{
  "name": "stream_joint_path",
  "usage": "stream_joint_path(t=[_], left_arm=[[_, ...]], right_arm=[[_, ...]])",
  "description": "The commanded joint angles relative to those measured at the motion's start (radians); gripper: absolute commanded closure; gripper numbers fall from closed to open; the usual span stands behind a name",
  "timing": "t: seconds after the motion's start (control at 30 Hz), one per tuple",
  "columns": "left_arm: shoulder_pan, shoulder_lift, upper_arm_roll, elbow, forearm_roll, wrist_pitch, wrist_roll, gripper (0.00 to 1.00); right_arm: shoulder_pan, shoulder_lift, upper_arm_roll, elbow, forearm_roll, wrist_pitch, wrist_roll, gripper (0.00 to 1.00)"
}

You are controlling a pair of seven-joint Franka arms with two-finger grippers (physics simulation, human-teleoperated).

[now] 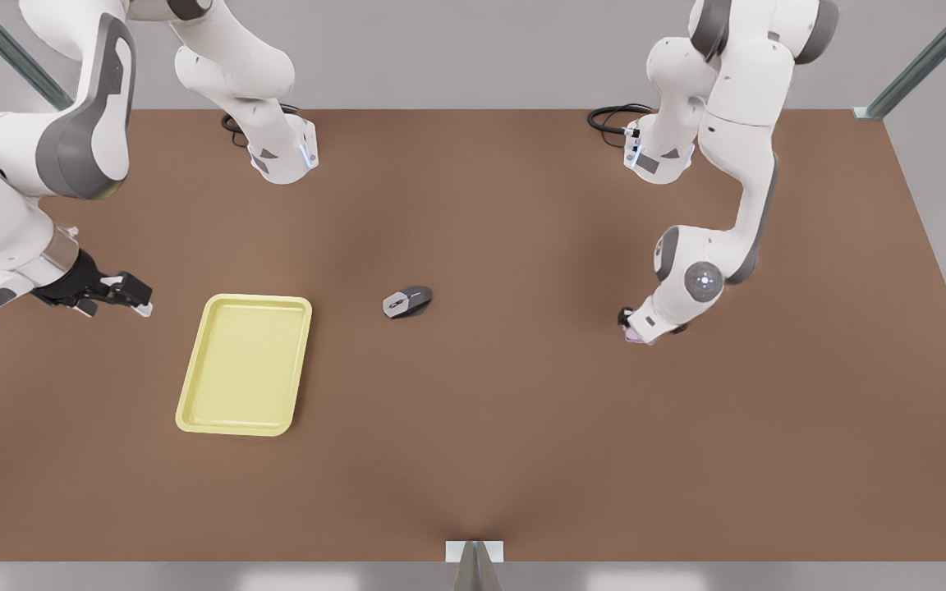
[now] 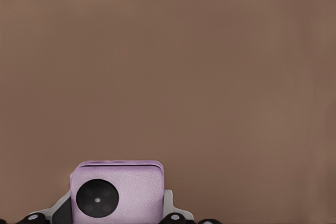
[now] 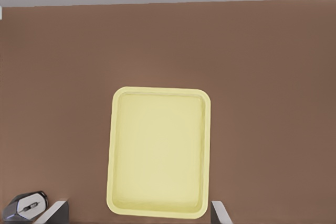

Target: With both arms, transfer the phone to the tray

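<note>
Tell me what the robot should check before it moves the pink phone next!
1. Phone sits at the left pincer: ok.
2. Firm hold on the phone: cannot tell.
3. Right pincer open and waiting beside the tray: ok.
4. Room in the tray for the phone: ok.
5. Low path to the tray free: not ok, the computer mouse lies in between.
</note>
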Motion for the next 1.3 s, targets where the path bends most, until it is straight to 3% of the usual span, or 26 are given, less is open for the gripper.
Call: stream_joint_path(t=[0.0,0.13,0.2,0.37,0.47,0.7,0.73,0.93,1.1,1.2,1.27], left_arm=[[-0.083,0.021,-0.001,0.098,0.001,-0.209,-0.236,0.19],[-0.280,0.217,-0.001,0.498,0.004,-0.465,-0.492,0.19],[-0.323,0.381,-0.005,0.791,0.001,-0.604,-0.610,0.19],[-0.345,0.630,-0.099,1.204,-0.007,-0.599,-0.684,0.18],[-0.373,0.725,-0.119,1.289,-0.002,-0.447,-0.682,0.18],[-0.431,0.806,-0.117,1.296,0.016,-0.206,-0.705,0.13],[-0.431,0.806,-0.117,1.294,0.016,-0.206,-0.707,0.00],[-0.426,0.788,-0.111,1.296,0.015,-0.235,-0.716,0.00],[-0.380,0.750,-0.100,1.297,0.015,-0.390,-0.705,0.00],[-0.255,0.641,-0.116,1.291,0.006,-0.673,-0.624,0.00],[-0.092,0.544,-0.113,1.280,0.004,-0.837,-0.497,0.00]], right_arm=[[0.004,-0.002,0.002,0.002,-0.006,-0.018,0.000,0.00],[-0.001,-0.003,-0.004,0.004,-0.004,-0.016,0.001,0.00],[-0.002,0.004,-0.004,0.004,-0.002,-0.006,0.001,0.00],[-0.005,0.009,-0.006,0.014,-0.002,-0.006,0.001,0.00],[-0.005,0.009,-0.006,0.014,-0.002,-0.006,0.001,0.00],[-0.005,0.009,-0.006,0.014,-0.002,-0.004,0.001,0.00],[-0.005,0.011,-0.006,0.014,-0.002,-0.004,0.001,0.00],[-0.007,0.008,-0.006,0.014,-0.004,-0.009,0.000,0.00],[-0.004,0.004,-0.036,0.042,0.002,-0.018,0.003,0.00],[-0.002,0.006,-0.036,0.042,0.004,-0.015,0.003,0.00],[0.006,0.003,-0.036,0.042,-0.004,-0.020,0.001,0.00]])
